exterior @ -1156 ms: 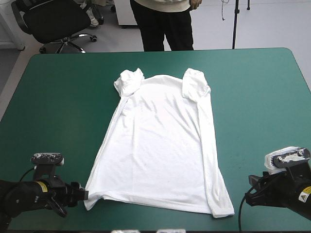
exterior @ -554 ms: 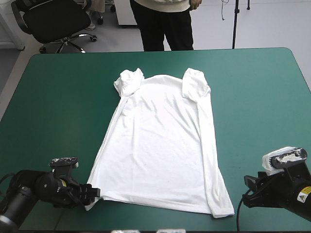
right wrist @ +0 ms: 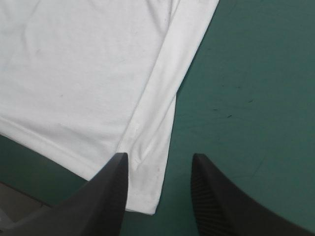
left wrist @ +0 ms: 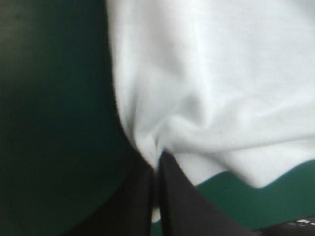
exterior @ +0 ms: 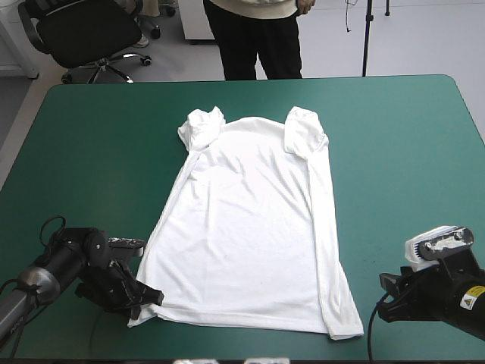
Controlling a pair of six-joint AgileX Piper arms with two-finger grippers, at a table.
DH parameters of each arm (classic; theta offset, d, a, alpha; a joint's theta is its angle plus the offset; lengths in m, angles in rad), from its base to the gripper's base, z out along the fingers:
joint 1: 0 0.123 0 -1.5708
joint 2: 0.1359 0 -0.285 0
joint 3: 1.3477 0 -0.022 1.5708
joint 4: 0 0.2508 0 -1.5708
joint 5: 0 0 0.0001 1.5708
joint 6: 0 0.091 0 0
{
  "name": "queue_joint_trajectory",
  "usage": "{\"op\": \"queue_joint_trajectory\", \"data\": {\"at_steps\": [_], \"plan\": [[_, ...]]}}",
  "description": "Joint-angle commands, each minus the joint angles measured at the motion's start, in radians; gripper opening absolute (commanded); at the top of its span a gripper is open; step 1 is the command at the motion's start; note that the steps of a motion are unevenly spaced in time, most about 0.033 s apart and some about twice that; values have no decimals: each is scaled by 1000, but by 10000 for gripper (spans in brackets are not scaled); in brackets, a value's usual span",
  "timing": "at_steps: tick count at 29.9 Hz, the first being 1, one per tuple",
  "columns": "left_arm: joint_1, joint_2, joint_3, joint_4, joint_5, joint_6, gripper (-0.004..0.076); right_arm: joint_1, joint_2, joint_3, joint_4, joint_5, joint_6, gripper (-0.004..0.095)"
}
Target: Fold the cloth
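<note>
We see the white long-sleeved T-shirt (exterior: 250, 220) spread flat mid-table on the teal-green cover (exterior: 402, 152), hem toward the near edge. Left gripper (left wrist: 156, 164) pinches the hem's left corner; right gripper (right wrist: 158, 160) is released, fingers apart above and to the right of the right corner.

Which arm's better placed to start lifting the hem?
Left. The left gripper is shut on the T-shirt at its near-left corner; the right gripper is open, with the near-right corner not gripped.

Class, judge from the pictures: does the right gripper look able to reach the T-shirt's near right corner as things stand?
Probably yes: the right gripper is open, the T-shirt has that corner lying below and to the left of its fingers, and nothing stands in the way.
</note>
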Motion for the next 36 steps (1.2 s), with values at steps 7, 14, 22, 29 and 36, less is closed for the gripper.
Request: {"op": "queue_joint_trajectory", "data": {"at_steps": [7, 14, 22, 29, 36], "plan": [[-11, 48, 45, -82, -143, 23, -17, -3, 165, -25, 30, -2, -91, 387], [-11, 48, 45, -79, -167, 23, -17, -3, 215, 111, 40, -13, -116, 387], [-11, 48, 45, -77, -165, 35, -17, -3, 215, 302, 103, -120, -139, 387], [-11, 48, 45, -77, -165, 40, -17, -3, 265, 327, 132, -178, -173, 390], [-11, 48, 45, -77, -166, 40, -17, 93, 380, 327, 130, -227, -154, 411]]}}
